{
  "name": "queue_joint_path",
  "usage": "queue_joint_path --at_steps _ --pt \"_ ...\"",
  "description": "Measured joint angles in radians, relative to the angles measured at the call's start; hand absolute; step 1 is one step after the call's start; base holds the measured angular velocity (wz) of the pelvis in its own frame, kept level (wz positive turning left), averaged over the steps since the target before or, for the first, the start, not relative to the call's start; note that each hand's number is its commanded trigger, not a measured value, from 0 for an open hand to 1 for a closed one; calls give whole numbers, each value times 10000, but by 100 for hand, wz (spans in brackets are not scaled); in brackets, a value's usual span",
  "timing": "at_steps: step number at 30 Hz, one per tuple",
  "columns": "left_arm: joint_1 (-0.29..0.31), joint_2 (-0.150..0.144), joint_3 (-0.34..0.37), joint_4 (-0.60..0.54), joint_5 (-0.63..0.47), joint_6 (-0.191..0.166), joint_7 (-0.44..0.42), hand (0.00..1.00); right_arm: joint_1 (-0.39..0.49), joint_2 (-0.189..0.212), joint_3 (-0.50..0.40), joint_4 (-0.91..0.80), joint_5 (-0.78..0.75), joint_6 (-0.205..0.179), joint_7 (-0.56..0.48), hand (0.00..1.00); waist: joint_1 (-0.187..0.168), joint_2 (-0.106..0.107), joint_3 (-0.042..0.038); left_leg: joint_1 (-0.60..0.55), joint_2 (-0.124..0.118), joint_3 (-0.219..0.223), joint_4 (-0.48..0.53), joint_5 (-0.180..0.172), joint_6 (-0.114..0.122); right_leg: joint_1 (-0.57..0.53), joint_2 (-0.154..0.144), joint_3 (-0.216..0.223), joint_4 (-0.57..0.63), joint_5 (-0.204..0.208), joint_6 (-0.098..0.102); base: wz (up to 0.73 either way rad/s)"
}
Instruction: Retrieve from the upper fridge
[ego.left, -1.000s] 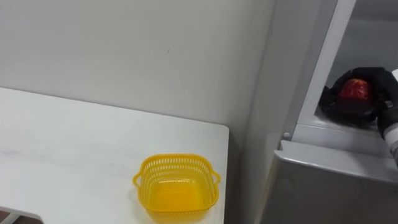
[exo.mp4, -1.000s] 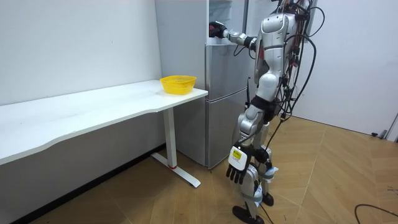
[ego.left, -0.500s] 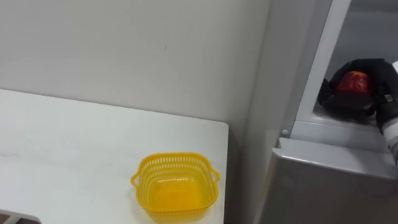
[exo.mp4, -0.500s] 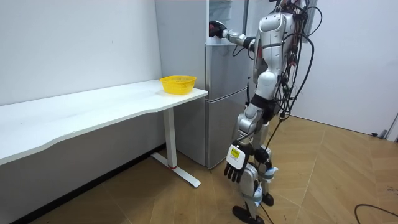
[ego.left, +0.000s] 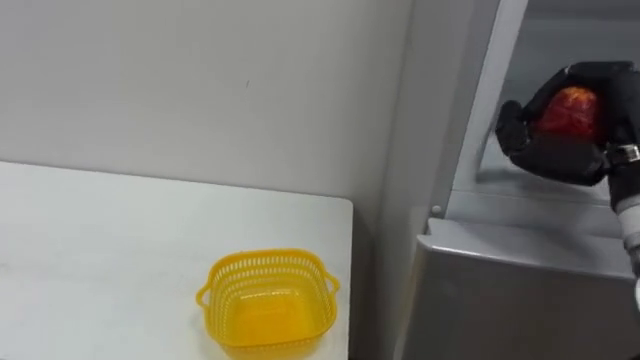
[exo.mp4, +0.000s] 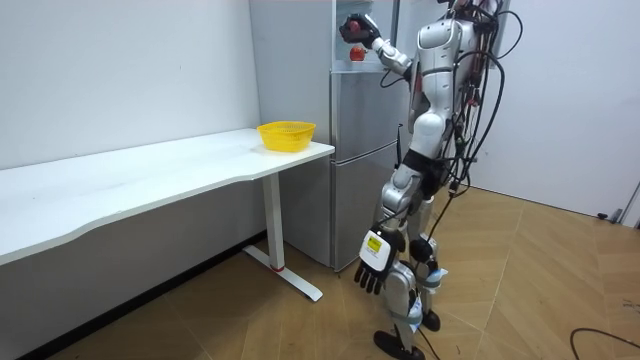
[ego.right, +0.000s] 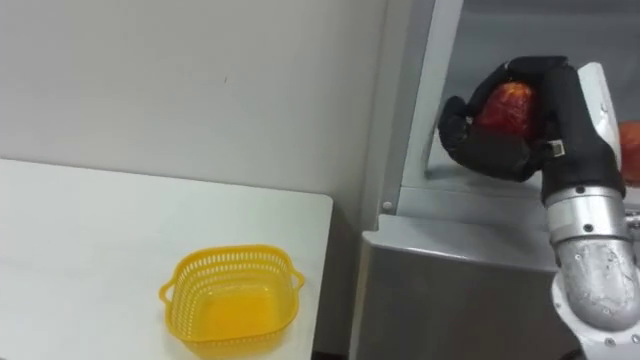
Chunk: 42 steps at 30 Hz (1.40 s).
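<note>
White counter (ego.right: 80, 220) holds a yellow basket (ego.right: 232, 300); at two o'clock the right hand (ego.right: 500, 150) grips a red fruit (ego.right: 511, 104).

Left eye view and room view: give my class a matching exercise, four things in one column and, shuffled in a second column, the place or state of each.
Column one
1. red fruit
2. yellow basket
3. right hand
4. left hand

Column two
A. hangs open beside the robot's leg
B. up at the fridge, curled round something
C. empty, on the white table
D. being held, resting on no surface

Pairs: 1-D, 2-C, 3-B, 4-A
</note>
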<state>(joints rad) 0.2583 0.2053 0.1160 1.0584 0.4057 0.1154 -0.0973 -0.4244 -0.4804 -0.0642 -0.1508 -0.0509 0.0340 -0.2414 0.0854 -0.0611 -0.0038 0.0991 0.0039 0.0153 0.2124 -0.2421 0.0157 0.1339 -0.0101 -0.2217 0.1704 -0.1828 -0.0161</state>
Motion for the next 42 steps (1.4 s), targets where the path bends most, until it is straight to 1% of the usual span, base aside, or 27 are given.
queue_joint_path --at_steps 1,2,4,7,10,14,16,18,20,21,22,23,24,25,28,30,32,34,35,36,39,40,42 --pt "-59 -11 14 0 4 -3 -3 0 119 2 -9 -354 -12 -3 -36 100 6 -10 -23 2 3 7 2 1 -1 1 6 1 2 0 0 0" --pt "-73 -22 14 5 7 -11 -3 0 173 10 -9 -536 -44 -3 -58 100 12 -12 -24 3 4 12 4 1 -1 1 8 2 2 0 0 0" --pt "-64 -96 9 7 -1 -94 2 0 200 48 -8 -976 -458 -213 -122 100 -10 1 -16 8 1 23 18 1 -1 7 8 7 0 1 -1 0" --pt "-74 -145 3 1 -4 -152 24 0 201 80 -7 -1493 -1174 -371 -283 100 -14 6 -12 11 3 34 12 1 -1 3 10 26 -6 0 -1 0" --pt "-41 -147 -4 2 1 -202 29 0 206 98 -4 -1955 -1536 -554 -297 100 -15 20 -2 25 7 49 -8 1 -1 -7 14 28 -7 0 0 0" --pt "49 -163 -17 14 1 -275 85 0 348 206 4 -2665 -1934 -595 -381 100 -7 35 7 175 21 73 -112 3 -4 47 30 36 -7 -1 2 -3" --pt "36 -171 -125 2 1 -297 188 0 609 416 62 -3212 -2702 -666 -524 100 -14 -17 -1 161 32 82 -173 4 -5 20 37 20 -4 -3 5 0" --pt "0 -176 -221 9 5 -307 213 0 702 495 205 -3538 -3092 -697 -466 100 -6 -44 -14 157 33 114 -180 7 -8 -12 37 34 -1 -6 11 -4" --pt "-7 -175 -222 26 -2 -324 223 0 709 614 397 -3749 -3166 -738 -375 100 -5 -96 -42 160 37 123 -176 7 -8 -9 41 60 -1 -8 13 -2" --pt "-5 -175 -230 63 -2 -335 217 0 710 723 467 -3788 -3175 -861 -278 100 -1 -146 -49 159 37 123 -160 7 -8 5 40 57 -2 -8 13 0" --pt "-56 -175 -234 66 -3 -351 186 0 710 775 543 -3799 -3166 -895 -175 100 25 -189 -55 161 35 123 -151 7 -8 14 36 54 -3 -8 13 0" --pt "-62 -175 -234 66 -3 -365 175 0 710 792 592 -3797 -3165 -892 -100 100 28 -188 -52 161 34 123 -150 7 -8 15 34 53 -4 -8 13 0" --pt "-55 -175 -233 66 -3 -375 154 0 710 856 708 -3799 -3165 -890 59 100 26 -229 -75 164 31 123 -148 8 -8 18 30 52 -4 -8 13 0" --pt "-49 -176 -233 67 -3 -375 111 0 710 938 808 -3804 -3164 -895 198 100 21 -264 -78 169 30 122 -143 8 -7 28 28 50 -4 -8 14 0" --pt "-70 -178 -269 72 -17 -373 27 0 707 1011 973 -3769 -3170 -896 461 100 138 -305 -50 169 8 103 -149 8 -6 33 10 30 -4 -8 14 0" --pt "-107 -176 -408 69 -11 -368 63 0 707 1026 1153 -3740 -3197 -889 542 100 200 -290 -38 168 3 79 -162 9 -4 39 2 9 -3 -9 14 0" --pt "-143 -187 -418 77 -6 -368 64 0 705 1030 1231 -3732 -3483 -891 716 100 298 -302 9 165 6 73 -198 8 -4 41 5 -8 -1 -9 14 0" --pt "-282 -187 -417 247 -20 -357 50 0 586 1026 1238 -3608 -3501 -869 950 100 464 -324 114 157 14 46 -214 10 -6 35 12 -31 8 -9 14 0" --pt "-305 -187 -418 273 -26 -348 42 0 562 1027 1239 -3539 -3495 -870 1013 100 499 -329 125 153 16 31 -213 10 -8 34 11 -36 6 -9 14 0" --pt "-334 -185 -418 317 -30 -347 32 0 541 1027 1246 -3350 -3480 -866 1130 100 575 -337 129 143 16 7 -213 10 -8 25 8 -44 6 -9 15 0" --pt "-441 -184 -415 545 -31 -349 36 0 509 1019 1596 -2801 -3518 -689 1414 100 810 -386 129 138 8 -28 -211 10 -8 27 9 -41 5 -9 14 1" --pt "-516 -183 -423 623 -34 -343 35 0 503 1019 1710 -2584 -3519 -654 1607 100 863 -488 106 113 0 -77 -204 11 -7 24 1 -102 5 -9 14 10" --pt "-560 -145 -413 637 -24 -352 26 0 491 1018 1767 -2310 -3542 -557 1783 100 911 -583 108 -39 -26 -241 -151 22 0 -28 -20 -316 5 -9 15 24"
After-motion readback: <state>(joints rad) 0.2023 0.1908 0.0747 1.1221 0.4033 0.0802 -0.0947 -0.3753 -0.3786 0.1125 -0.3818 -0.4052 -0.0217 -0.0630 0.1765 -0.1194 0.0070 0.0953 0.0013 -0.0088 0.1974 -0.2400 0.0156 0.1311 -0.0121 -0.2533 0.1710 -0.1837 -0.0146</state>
